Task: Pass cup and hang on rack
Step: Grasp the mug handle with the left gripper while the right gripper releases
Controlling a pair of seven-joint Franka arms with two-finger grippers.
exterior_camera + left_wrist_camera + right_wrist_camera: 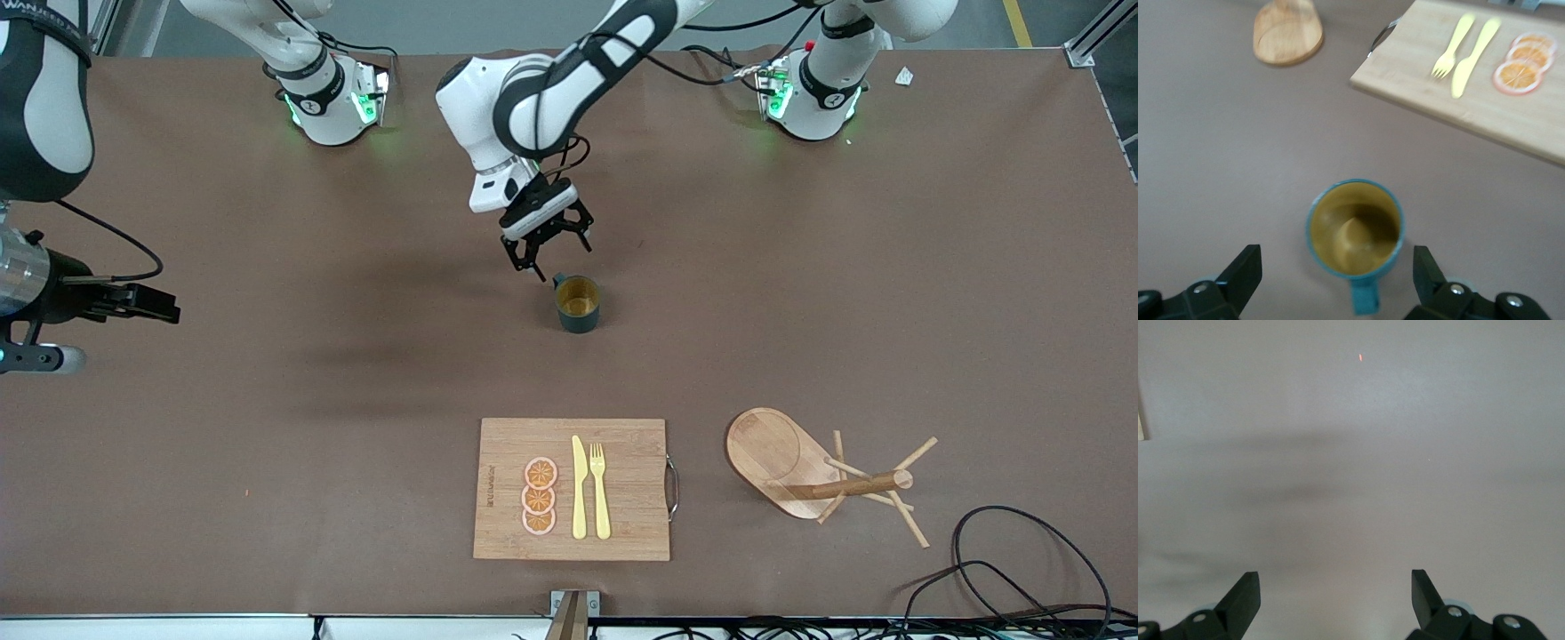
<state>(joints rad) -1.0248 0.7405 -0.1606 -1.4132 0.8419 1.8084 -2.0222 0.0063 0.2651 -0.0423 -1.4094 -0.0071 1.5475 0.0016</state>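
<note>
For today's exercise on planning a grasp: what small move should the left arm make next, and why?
Probably lower the left claw a little so its open fingers come down around the cup. The cup stands upright on the table, untouched, just below the claw, and the rack is empty. The right claw waits open.

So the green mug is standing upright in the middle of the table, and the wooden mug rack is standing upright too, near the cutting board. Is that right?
Yes. The mug is upright, and the rack stands upright on its base beside the cutting board, as the front view shows.

High front camera; two wrist cameras
</note>
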